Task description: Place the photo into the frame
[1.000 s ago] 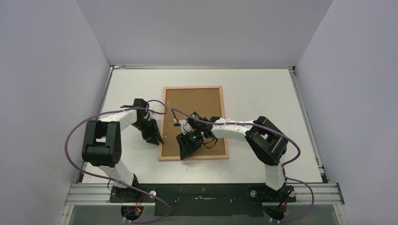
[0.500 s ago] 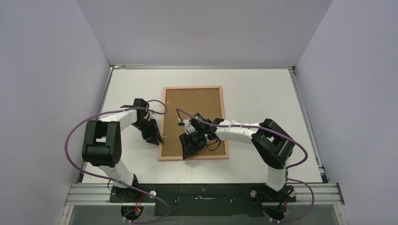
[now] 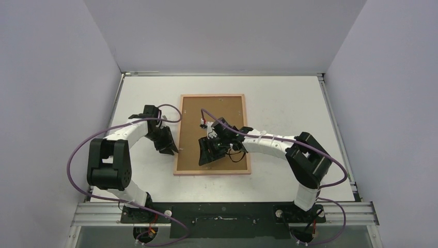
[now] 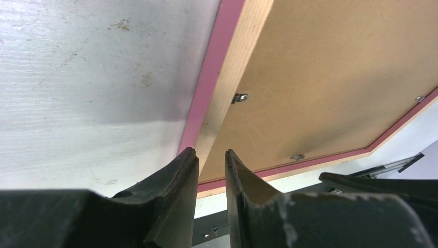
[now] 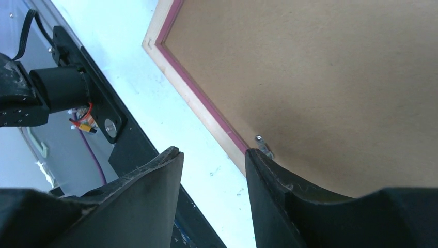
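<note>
A white table (image 3: 289,103) with a few faint scuffs sits inside plain pale lilac walls (image 3: 46,77), and an aluminium rail (image 3: 222,212) crosses its near edge where the arms are bolted.

The frame (image 3: 213,96) lies flat and back-up at the middle of the table, its long axis running straight away from the arms. A brown backing board (image 3: 212,113) fills it, ringed by the pale wood rim with the pink edge showing outside.

The left gripper (image 4: 209,155) is low at the frame's left long rail. Its fingers (image 4: 175,175) stand a narrow gap apart with nothing between them. The pink edge and wood rim run on straight ahead of the tips, bare table to their left and the board to their right. Whether the tips touch the rim cannot be told.

The right gripper (image 5: 213,154) hovers over the frame's near end, its fingers (image 5: 155,181) well apart and empty. White table shows in the gap, and the near rail slants ahead and passes under the right-hand finger. A small metal tab (image 5: 263,144) sits just beside that fingertip. Three tabs (image 4: 239,97) lie ahead and to the right of the left fingers.

Purple cables (image 3: 77,150) loop off both arms, the right one passing over the frame.
</note>
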`<control>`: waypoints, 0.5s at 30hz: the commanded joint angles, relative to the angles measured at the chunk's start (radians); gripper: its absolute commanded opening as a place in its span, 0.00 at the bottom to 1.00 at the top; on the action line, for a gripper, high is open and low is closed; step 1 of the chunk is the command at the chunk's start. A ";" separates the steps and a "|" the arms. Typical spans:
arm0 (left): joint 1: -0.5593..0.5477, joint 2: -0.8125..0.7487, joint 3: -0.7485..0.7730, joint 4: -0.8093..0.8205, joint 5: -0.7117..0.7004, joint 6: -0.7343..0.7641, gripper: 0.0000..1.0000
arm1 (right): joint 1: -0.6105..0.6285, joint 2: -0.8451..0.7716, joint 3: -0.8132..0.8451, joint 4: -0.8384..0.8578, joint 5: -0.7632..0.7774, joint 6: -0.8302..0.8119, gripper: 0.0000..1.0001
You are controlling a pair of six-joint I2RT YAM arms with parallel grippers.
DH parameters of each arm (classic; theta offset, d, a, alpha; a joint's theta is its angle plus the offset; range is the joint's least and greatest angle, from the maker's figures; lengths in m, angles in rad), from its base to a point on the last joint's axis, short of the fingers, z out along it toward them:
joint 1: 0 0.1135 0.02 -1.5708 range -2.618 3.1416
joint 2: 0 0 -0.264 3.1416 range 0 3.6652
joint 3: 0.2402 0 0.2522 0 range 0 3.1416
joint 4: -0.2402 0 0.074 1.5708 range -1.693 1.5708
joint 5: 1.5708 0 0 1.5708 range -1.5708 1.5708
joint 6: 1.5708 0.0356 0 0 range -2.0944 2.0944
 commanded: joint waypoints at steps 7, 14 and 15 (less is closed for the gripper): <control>0.006 -0.057 -0.029 0.035 0.016 -0.018 0.30 | 0.003 -0.026 -0.033 -0.023 0.054 -0.017 0.49; 0.005 -0.037 -0.059 0.019 0.004 -0.011 0.34 | 0.018 0.011 -0.038 0.010 0.059 -0.003 0.49; 0.005 -0.031 -0.064 0.019 0.004 -0.011 0.34 | 0.019 0.014 -0.040 0.013 0.061 -0.003 0.49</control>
